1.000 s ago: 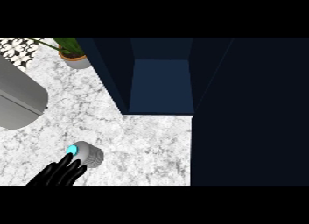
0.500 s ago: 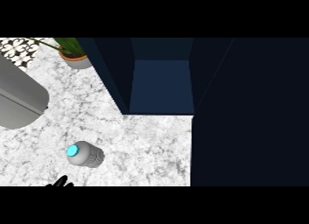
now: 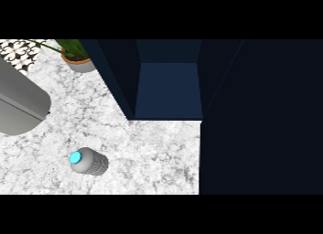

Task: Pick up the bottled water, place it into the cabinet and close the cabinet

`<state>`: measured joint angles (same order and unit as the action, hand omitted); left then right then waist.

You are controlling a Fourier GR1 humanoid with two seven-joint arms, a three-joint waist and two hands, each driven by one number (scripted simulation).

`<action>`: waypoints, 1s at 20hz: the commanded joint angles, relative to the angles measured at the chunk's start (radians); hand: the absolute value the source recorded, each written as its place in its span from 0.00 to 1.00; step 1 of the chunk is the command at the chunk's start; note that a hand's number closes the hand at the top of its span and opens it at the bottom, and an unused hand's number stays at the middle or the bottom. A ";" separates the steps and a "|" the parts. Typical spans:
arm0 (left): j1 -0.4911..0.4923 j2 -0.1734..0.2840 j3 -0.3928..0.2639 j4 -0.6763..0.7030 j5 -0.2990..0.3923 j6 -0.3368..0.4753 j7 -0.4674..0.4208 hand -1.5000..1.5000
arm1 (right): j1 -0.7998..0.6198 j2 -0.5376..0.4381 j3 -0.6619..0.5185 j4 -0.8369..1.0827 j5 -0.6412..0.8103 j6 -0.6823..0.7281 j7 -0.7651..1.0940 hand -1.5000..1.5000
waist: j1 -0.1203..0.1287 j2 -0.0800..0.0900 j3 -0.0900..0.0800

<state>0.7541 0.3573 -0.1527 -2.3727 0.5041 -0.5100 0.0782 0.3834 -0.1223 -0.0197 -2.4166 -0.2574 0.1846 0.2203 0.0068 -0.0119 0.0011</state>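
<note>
With neither robot hand in my view, I fear knocking the upright bottled water (image 3: pixel 88 161) over on the bench (image 3: pixel 150 151) before reaching the open cabinet (image 3: pixel 167 91).

White marble counter (image 3: pixel 157 151), potted plant (image 3: pixel 77 58)

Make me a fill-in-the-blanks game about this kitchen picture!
1. The bottled water has a cap colored ____.
2. The bottle stands on the marble ____.
3. The cabinet door is ____.
4. In the top left corner sits a potted ____.

Missing words: blue; counter; open; plant
</note>
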 commanded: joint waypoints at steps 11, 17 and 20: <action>0.094 0.008 0.178 -0.132 0.131 0.035 -0.092 0.00 | 0.097 -0.005 -0.054 -0.189 -0.179 0.027 0.057 0.00 | -0.013 0.002 -0.001; 0.092 0.055 0.267 -0.057 0.176 0.002 -0.085 0.00 | 0.174 0.014 -0.036 -0.222 -0.169 0.056 0.033 0.00 | -0.020 0.005 -0.001; -0.044 0.053 0.275 0.081 0.120 0.023 -0.077 0.00 | 0.161 -0.010 -0.097 -0.198 -0.231 0.083 0.006 0.00 | -0.030 0.009 -0.001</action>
<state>0.7608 0.3965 0.0933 -2.3060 0.5814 -0.4924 -0.0220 0.4902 -0.1210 -0.0637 -2.4216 -0.2959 0.2694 0.1570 -0.0206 -0.0054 0.0000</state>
